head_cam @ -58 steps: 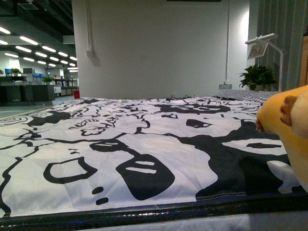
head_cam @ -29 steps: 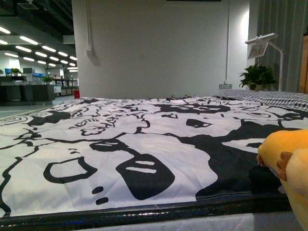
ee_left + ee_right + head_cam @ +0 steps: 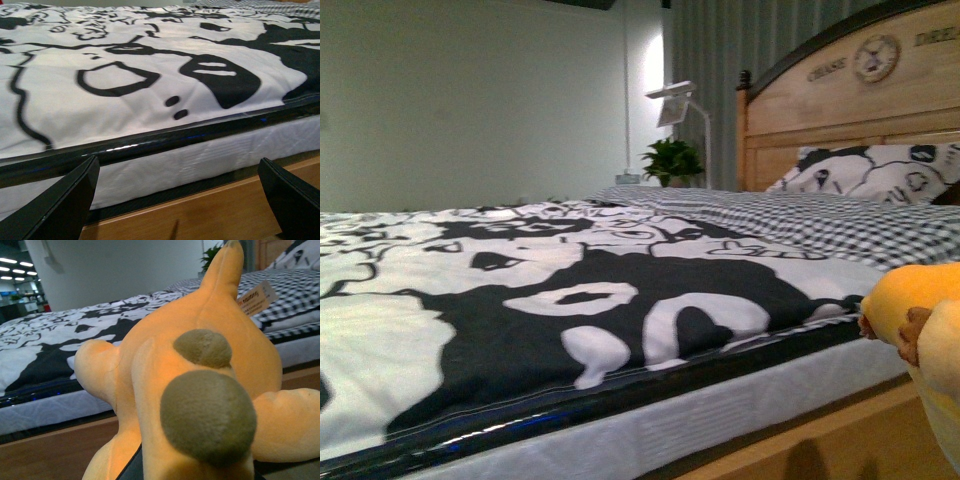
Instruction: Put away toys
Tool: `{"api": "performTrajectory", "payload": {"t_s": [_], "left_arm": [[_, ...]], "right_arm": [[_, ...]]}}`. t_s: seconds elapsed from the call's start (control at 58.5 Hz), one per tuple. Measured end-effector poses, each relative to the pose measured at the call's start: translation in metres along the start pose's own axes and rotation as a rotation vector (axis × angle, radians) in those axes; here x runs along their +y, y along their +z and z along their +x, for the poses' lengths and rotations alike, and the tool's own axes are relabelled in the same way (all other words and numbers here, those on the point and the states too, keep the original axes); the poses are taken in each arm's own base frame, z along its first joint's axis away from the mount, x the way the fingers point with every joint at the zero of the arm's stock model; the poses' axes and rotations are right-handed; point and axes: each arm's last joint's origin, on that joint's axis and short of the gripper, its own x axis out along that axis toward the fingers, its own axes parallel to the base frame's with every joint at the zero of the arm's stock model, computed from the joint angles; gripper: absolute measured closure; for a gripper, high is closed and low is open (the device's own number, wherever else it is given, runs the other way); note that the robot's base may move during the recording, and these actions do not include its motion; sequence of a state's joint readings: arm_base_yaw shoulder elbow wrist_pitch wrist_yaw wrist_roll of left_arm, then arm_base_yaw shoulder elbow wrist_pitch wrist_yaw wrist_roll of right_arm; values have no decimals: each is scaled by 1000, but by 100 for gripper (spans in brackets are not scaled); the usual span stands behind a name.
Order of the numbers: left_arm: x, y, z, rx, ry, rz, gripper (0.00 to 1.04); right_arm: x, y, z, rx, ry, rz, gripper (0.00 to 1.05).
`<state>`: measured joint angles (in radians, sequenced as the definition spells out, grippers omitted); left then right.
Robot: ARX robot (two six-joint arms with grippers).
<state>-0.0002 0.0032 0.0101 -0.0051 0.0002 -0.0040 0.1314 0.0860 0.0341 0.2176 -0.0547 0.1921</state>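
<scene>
The orange-yellow plush animal [image 3: 200, 385] fills the right wrist view, with two brown-grey nubs and a paper tag near its top. My right gripper is shut on it; the fingers are hidden under the plush. In the front view the plush [image 3: 920, 330] shows at the right edge, beside the bed's side. My left gripper [image 3: 180, 200] is open and empty, its two black fingers [image 3: 60, 205] wide apart, facing the bed's side rail.
A bed with a black-and-white patterned cover [image 3: 520, 290] spans the view. Its wooden side rail [image 3: 800, 450] runs below the mattress. A wooden headboard [image 3: 850, 90], patterned pillow [image 3: 870, 175], potted plant [image 3: 670, 160] and white lamp [image 3: 680, 100] stand at the far end.
The front view has swung right: the headboard and pillow have come into view and the office area has left it. The plush has dropped lower at the right edge.
</scene>
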Motion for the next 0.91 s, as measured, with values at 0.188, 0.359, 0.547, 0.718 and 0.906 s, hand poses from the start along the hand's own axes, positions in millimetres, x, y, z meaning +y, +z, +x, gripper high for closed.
{"api": "performTrajectory", "payload": {"t_s": [0.188, 0.359, 0.547, 0.718, 0.906], "left_arm": [[0, 0, 0, 0, 0, 0, 6], [0, 0, 0, 0, -1, 0, 6], [0, 0, 0, 0, 0, 0, 6], [0, 0, 0, 0, 1, 0, 6], [0, 0, 0, 0, 1, 0, 6]], "right_arm": [[0, 0, 0, 0, 6, -1, 96], [0, 0, 0, -1, 7, -1, 96], [0, 0, 0, -3, 6, -1, 96], [0, 0, 0, -3, 7, -1, 96], [0, 0, 0, -4, 5, -1, 96]]}}
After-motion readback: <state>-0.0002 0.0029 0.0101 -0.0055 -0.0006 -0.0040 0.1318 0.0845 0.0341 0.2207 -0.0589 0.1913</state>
